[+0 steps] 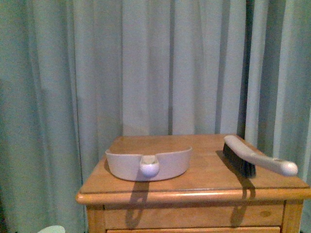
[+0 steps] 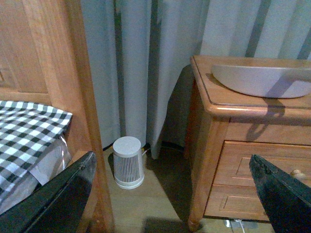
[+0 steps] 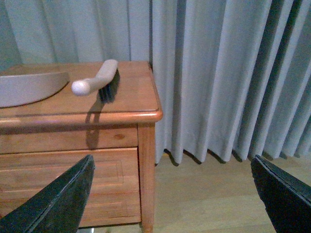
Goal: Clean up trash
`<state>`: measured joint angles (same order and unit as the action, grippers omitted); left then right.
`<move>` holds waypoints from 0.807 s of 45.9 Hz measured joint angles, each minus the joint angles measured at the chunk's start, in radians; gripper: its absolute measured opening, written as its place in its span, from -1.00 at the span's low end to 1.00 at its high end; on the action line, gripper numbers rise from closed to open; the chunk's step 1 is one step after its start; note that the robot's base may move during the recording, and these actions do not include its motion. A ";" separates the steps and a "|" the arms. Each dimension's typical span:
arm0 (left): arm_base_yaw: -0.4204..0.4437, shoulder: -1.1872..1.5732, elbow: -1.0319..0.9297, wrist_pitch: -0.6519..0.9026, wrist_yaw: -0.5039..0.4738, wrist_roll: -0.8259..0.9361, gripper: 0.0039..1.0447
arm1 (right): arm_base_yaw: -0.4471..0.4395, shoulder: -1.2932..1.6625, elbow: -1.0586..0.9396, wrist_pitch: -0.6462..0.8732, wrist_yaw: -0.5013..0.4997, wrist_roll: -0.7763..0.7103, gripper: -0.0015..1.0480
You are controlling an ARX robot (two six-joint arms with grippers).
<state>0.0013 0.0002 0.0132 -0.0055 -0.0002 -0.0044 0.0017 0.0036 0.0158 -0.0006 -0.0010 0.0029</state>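
Left claw is wide open and empty, with both dark fingers spread to the frame corners. It sits above the height of the nightstand top, aimed slanting down into the gap between the bed frame and the nightstand. A small white ribbed heater stands on the floor in that gap, near the curtain. A checked cover lies on the bed beside the left finger. Right claw is also wide open and holding nothing. It's above the height of the nightstand top too, pointing at the nightstand's right front corner and the bare wood floor past it. On the nightstand top, the dustpan sits left of centre with its handle knob facing the front edge. The brush lies to the right, well apart from the dustpan, bristles down and its handle end short of the right edge. Trash: can't tell where, since none of the views show it.
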 joint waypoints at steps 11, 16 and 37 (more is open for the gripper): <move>0.003 0.044 0.029 -0.078 0.003 -0.063 0.86 | 0.000 0.000 0.000 0.000 0.000 0.000 0.86; 0.005 0.315 0.142 -0.014 -0.005 -0.145 0.86 | 0.000 0.000 0.000 0.000 0.000 0.000 0.86; -0.387 1.299 1.165 -0.235 -0.254 0.045 0.86 | 0.000 0.000 0.000 0.000 0.000 0.000 0.86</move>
<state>-0.3859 1.2991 1.1778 -0.2405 -0.2546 0.0410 0.0017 0.0036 0.0158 -0.0002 -0.0006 0.0029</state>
